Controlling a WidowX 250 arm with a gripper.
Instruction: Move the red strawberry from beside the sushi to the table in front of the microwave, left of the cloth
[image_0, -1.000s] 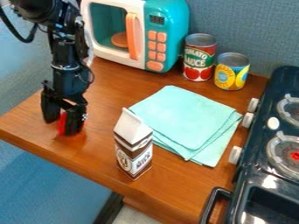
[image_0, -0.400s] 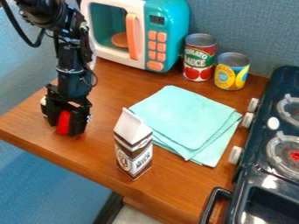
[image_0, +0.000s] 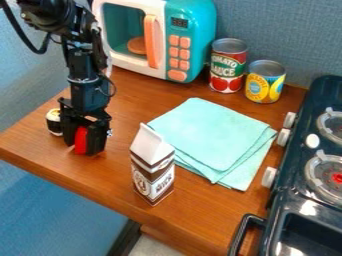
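The hand (image_0: 85, 147) grips a red object (image_0: 81, 140), low at the table's (image_0: 130, 97) nine-o'clock side. Judged step: grasping; next move doesn't call for clearing the milk carton (image_0: 153, 167), four o'clock.

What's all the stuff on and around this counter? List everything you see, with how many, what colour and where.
Red object: one, red, between the gripper's fingers at the counter's left
Sushi roll: one, pale and dark, just left of the gripper
Milk carton: one, brown and white, upright, front centre
Folded cloth: one, mint green, centre
Toy microwave: one, teal and white with orange buttons and handle, back
Disc: one, orange, inside the microwave
Cans: two, one red and green, one yellow and blue, back right
Toy stove: one, dark with pale knobs, right edge
Counter: one, brown wood, beneath these
Robot arm: one, black, upper left
Gripper: one, black, at the arm's lower end
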